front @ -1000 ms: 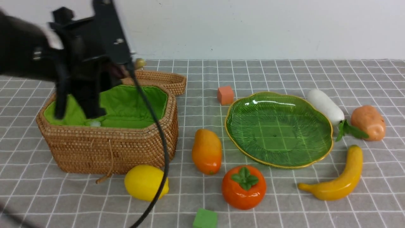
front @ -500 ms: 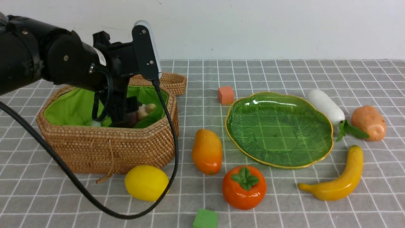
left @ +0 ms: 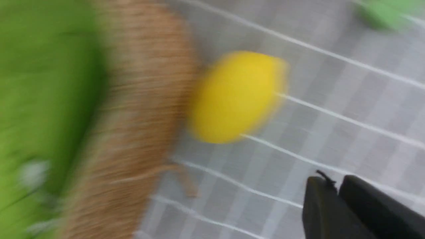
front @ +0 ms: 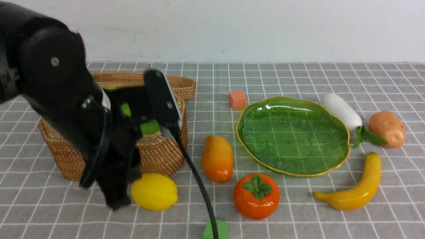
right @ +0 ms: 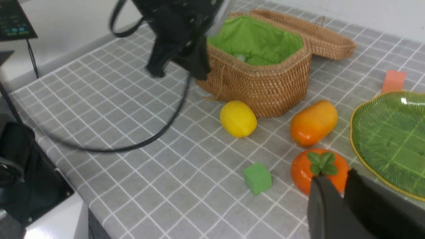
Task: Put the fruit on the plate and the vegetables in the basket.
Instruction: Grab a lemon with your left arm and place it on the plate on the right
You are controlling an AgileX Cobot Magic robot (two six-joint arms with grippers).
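Now | left gripper (front: 116,200) closed near lemon (front: 153,191) | basket (front: 162,154) lid (front: 181,84) open

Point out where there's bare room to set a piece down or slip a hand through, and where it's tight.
Free: the whole plate; the cloth strip behind it, from the orange cube to the wall; the near edge between green cube and banana. Tight: lemon, mango and basket, where the left gripper and cable hang.
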